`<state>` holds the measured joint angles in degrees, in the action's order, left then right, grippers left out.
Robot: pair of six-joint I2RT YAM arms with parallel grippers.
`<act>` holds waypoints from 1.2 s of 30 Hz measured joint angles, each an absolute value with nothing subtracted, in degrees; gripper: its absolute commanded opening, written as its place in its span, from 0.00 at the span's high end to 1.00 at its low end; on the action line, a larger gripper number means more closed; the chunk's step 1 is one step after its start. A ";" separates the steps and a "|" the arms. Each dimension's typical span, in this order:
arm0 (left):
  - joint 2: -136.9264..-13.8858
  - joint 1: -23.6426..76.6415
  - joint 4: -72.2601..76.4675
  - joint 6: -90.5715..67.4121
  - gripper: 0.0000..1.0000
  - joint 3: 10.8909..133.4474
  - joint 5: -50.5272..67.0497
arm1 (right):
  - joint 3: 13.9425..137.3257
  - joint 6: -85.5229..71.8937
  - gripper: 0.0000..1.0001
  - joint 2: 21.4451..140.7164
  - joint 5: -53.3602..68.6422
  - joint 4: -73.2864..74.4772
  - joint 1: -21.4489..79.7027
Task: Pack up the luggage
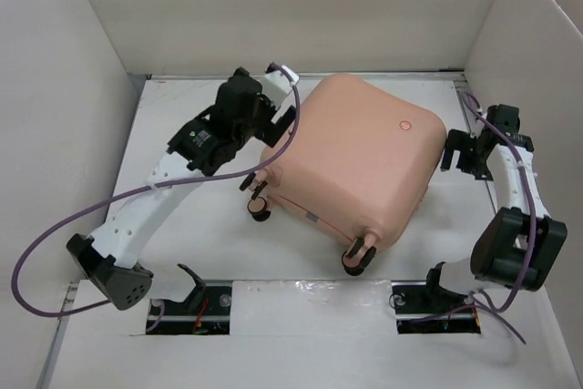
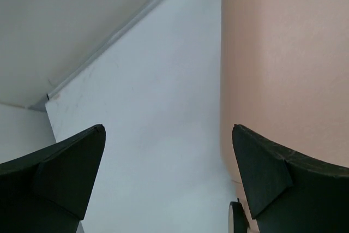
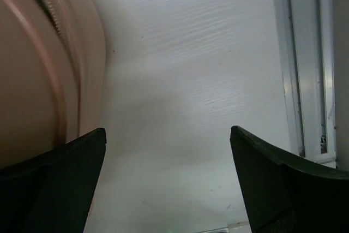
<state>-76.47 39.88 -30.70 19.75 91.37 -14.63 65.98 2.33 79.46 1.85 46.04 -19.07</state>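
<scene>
We are judging the luggage (image 1: pixel 355 157) stiff, slick, light (shell closed); left tool (image 2: pixel 168 129) and right tool (image 3: pixel 168 129) are flanking it spread, empty; rim seam suits gripping

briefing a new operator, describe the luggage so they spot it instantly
On the white table, between the left arm and right arm, lies the luggage, closed. It is a salmon-pink hard shell with rounded corners and small wheels, the only pink thing there.

Luggage (image 1: pixel 360 157) closed, fills mid-table (image 1: pixel 182 252).
Left of it: bare strip, left arm (image 1: pixel 155 198) crowding.
Right of it: tight gap to side wall (image 1: pixel 537 61), right arm (image 1: pixel 519 179) inside.
In front, past wheels (image 1: pixel 357 257): open table.
</scene>
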 measured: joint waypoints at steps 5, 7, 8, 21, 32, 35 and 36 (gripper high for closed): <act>-79.05 34.96 -28.75 17.89 0.01 81.60 -14.50 | 65.25 2.24 0.02 84.66 5.45 41.32 -19.92; -81.23 32.60 -26.92 16.58 0.01 80.62 -14.33 | 64.51 2.22 0.02 85.34 6.59 39.20 -19.77; -82.17 31.59 -25.76 15.94 0.03 80.20 -14.20 | 64.27 2.24 0.02 85.73 7.03 38.30 -19.53; -90.02 18.79 -19.42 9.06 0.12 71.44 -0.14 | 104.36 6.76 0.05 121.78 13.72 42.02 -8.29; -73.73 18.41 -26.52 23.49 0.17 65.14 2.11 | 132.03 4.75 0.02 137.88 28.71 28.32 5.63; -72.12 19.81 -30.74 29.76 0.16 66.19 2.37 | 122.23 3.16 0.00 130.34 30.96 25.65 4.75; -71.83 20.78 -32.40 31.97 0.16 67.33 2.72 | 119.11 2.85 0.00 127.42 31.33 25.52 4.27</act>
